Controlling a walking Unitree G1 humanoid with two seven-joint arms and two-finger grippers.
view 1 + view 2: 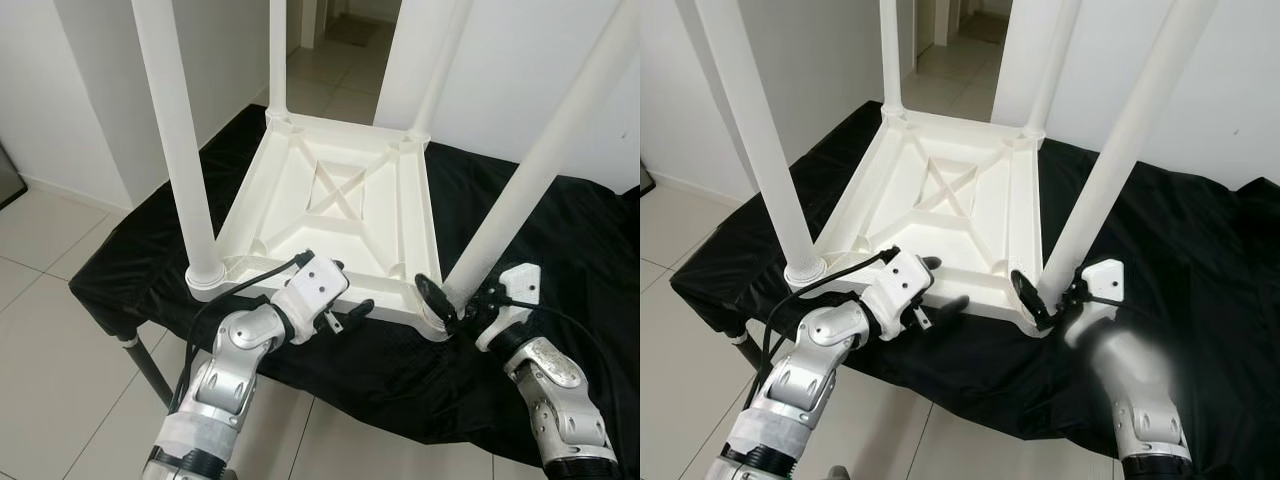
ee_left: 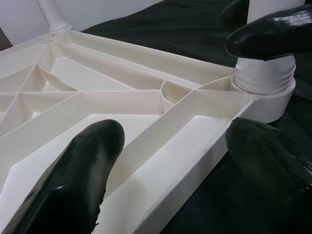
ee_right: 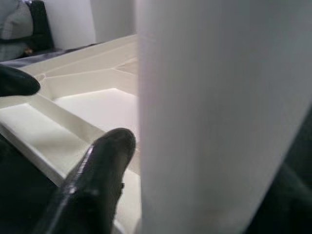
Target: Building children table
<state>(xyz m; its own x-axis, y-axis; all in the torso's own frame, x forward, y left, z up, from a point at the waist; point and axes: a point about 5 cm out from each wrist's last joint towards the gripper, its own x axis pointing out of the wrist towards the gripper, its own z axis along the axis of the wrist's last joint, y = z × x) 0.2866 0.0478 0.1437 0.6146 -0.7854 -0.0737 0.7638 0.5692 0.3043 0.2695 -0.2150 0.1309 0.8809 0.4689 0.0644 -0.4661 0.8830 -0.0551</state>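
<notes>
Bracing the upturned white tabletop (image 1: 340, 215) with parted, empty fingers astride its near rim, the left gripper (image 1: 345, 312) steadies it while the right gripper (image 1: 450, 305) seemingly clasps the near-right leg (image 1: 530, 175), probably seating it.

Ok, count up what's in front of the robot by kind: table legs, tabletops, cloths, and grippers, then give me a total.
White table legs: 4, all standing up from the corners, e.g. the near left leg
White tabletop, upside down: 1
Black cloth underneath: 1
Grippers: 2, left gripper on the near edge, right gripper at the near right leg
Total: 8
</notes>
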